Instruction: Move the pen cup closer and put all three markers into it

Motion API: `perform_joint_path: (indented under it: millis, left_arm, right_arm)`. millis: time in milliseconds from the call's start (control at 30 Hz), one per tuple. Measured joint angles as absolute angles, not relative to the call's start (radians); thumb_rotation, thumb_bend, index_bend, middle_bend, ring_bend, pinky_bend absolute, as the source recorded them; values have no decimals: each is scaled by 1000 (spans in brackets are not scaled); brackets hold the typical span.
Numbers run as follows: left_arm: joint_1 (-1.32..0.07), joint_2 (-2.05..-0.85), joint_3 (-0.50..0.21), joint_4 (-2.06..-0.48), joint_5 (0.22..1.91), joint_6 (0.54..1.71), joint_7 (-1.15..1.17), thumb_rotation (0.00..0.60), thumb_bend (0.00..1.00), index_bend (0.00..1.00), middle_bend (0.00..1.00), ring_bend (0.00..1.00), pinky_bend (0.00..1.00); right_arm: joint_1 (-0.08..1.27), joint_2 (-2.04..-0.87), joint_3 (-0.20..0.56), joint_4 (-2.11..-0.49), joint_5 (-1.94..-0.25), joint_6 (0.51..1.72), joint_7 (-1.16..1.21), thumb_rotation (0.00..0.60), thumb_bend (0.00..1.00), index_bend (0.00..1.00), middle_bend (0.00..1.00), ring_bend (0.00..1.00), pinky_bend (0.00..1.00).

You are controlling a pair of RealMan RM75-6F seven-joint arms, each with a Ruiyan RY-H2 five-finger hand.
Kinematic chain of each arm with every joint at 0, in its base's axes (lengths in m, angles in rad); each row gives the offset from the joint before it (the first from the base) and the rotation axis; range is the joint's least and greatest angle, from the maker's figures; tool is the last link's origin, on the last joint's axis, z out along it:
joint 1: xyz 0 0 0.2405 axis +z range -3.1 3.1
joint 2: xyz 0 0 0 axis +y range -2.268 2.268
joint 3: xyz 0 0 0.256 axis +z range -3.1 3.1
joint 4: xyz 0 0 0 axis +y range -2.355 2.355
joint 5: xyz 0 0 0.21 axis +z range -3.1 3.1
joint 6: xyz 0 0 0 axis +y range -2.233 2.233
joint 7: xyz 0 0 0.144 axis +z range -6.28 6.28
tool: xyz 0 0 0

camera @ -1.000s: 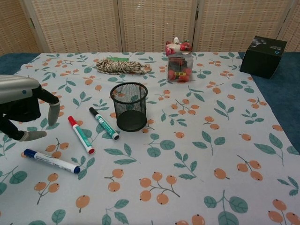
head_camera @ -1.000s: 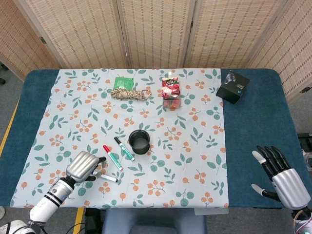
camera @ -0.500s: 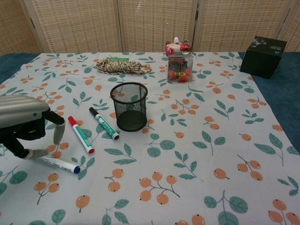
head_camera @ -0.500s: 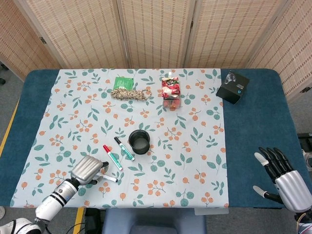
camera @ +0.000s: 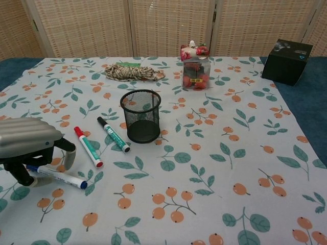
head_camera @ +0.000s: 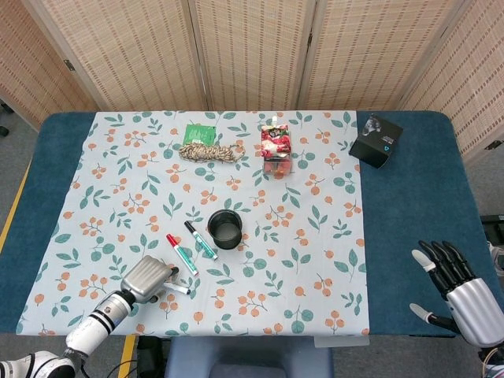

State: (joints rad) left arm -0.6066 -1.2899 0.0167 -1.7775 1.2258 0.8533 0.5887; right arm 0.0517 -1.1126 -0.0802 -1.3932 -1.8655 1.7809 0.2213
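The black mesh pen cup (head_camera: 226, 229) (camera: 140, 116) stands upright mid-cloth. Left of it lie a black-capped marker (head_camera: 201, 241) (camera: 113, 135) and a red-capped marker (head_camera: 180, 253) (camera: 88, 147), both with green barrels. A blue-capped white marker (head_camera: 176, 289) (camera: 60, 176) lies nearer the front edge. My left hand (head_camera: 148, 277) (camera: 25, 145) hangs low over the blue marker's left end, fingers pointing down on either side of it and not closed around it. My right hand (head_camera: 461, 289) hovers open at the table's front right corner, seen only in the head view.
At the back of the floral cloth (camera: 214, 168) lie a coil of rope (head_camera: 207, 152) (camera: 134, 72) and a clear bag of red snacks (head_camera: 276, 147) (camera: 194, 67). A black box (head_camera: 376, 140) (camera: 287, 54) sits on the blue tablecloth at the back right.
My left hand has come down and shifted slightly toward the front edge, settling over the blue marker's left end. My right hand has drifted slightly toward the front edge. The markers and cup have not moved.
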Motion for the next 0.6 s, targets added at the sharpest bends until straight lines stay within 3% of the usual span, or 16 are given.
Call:
perform_joint_path:
  millis: [600]
  left_arm:
    - [-643,-1332,37,-1748,1196,855,587,600,377,468,1000,967,911]
  right_arm:
    - [48,-1107,-80,-1392,-1875,1783,231,600,48,0,0,0,0]
